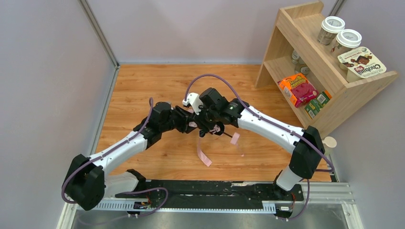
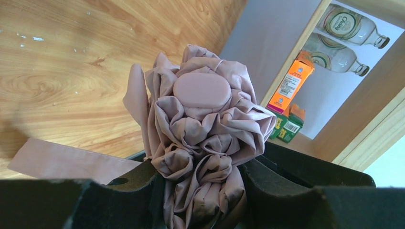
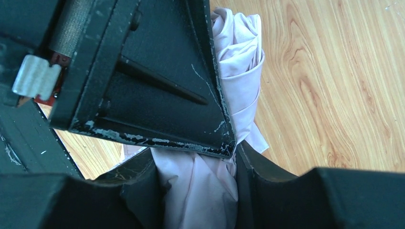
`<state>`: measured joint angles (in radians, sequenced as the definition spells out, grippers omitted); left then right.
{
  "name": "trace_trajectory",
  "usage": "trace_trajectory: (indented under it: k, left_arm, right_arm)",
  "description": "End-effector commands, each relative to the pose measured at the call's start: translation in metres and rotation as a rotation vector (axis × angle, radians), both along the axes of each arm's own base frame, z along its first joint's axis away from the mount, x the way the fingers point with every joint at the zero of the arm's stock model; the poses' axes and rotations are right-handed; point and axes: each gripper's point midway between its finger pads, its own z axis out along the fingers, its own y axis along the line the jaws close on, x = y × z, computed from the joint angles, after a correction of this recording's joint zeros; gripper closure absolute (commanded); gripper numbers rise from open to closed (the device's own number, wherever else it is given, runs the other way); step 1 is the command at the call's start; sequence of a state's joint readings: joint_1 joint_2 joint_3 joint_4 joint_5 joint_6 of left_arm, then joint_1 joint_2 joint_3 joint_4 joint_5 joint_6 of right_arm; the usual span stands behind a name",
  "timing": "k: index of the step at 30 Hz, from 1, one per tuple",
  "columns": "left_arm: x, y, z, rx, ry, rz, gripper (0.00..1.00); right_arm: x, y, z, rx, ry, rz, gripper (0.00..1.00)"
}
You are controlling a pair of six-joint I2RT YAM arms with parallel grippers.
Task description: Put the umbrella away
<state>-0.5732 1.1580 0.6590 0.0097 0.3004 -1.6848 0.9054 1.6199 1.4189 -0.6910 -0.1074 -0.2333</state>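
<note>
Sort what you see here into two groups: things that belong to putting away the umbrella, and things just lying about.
Belongs to the job: umbrella; its loose pink strap; left gripper and right gripper, both closed on the bundled fabric.

Just lying about: wooden shelf; orange box; green cartons; lidded jars; Chobani pack.

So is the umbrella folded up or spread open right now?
Folded: the umbrella is bunched in tight pleats between the fingers of the left gripper, its strap hanging loose.
</note>
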Motion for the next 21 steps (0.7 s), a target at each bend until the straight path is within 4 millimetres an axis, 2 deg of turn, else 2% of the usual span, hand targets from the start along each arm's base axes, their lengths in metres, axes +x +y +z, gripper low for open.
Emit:
trace_trajectory:
  k: [1, 6, 8, 9, 11, 12, 13, 16, 18, 19, 20, 21]
  left_arm:
    - [-0.006, -0.025, 0.075, -0.166, -0.199, -0.148, 1.0]
    - [-0.001, -0.033, 0.076, -0.16, -0.248, -0.191, 1.0]
    - [0.001, -0.03, 0.073, -0.149, -0.258, -0.184, 0.85]
    - [0.003, -0.028, 0.069, -0.134, -0.254, -0.172, 0.64]
    - [0.007, -0.017, 0.063, -0.097, -0.262, -0.136, 0.43]
    - [0.007, -0.012, 0.064, -0.083, -0.27, -0.12, 0.39]
    - [0.009, -0.002, 0.056, -0.05, -0.259, -0.095, 0.34]
    - [0.008, 0.022, 0.059, -0.024, -0.287, -0.04, 0.33]
    - [0.004, 0.051, 0.045, 0.053, -0.26, 0.02, 0.33]
    - [0.004, 0.06, 0.043, 0.077, -0.262, 0.049, 0.33]
    - [0.002, 0.071, 0.029, 0.112, -0.233, 0.068, 0.32]
    - [-0.002, 0.078, 0.031, 0.118, -0.243, 0.08, 0.32]
  right_arm:
    - [0.001, 0.012, 0.001, 0.043, -0.023, 0.029, 1.0]
    - [0.012, 0.0, 0.007, 0.095, -0.113, -0.103, 1.0]
    - [0.024, -0.012, 0.013, 0.105, -0.192, -0.183, 1.0]
    - [0.027, -0.017, 0.017, 0.112, -0.219, -0.203, 1.0]
    - [0.031, -0.025, 0.02, 0.103, -0.264, -0.23, 1.0]
    - [0.033, -0.027, 0.023, 0.102, -0.28, -0.234, 1.0]
    - [0.036, -0.029, 0.024, 0.095, -0.299, -0.242, 1.0]
    - [0.045, -0.036, 0.022, 0.05, -0.344, -0.26, 1.0]
    - [0.056, -0.041, 0.015, -0.004, -0.382, -0.289, 1.0]
    - [0.061, -0.043, 0.015, -0.028, -0.407, -0.313, 1.0]
    - [0.069, -0.046, 0.014, -0.052, -0.443, -0.343, 1.0]
    - [0.077, -0.052, 0.013, -0.09, -0.496, -0.381, 1.0]
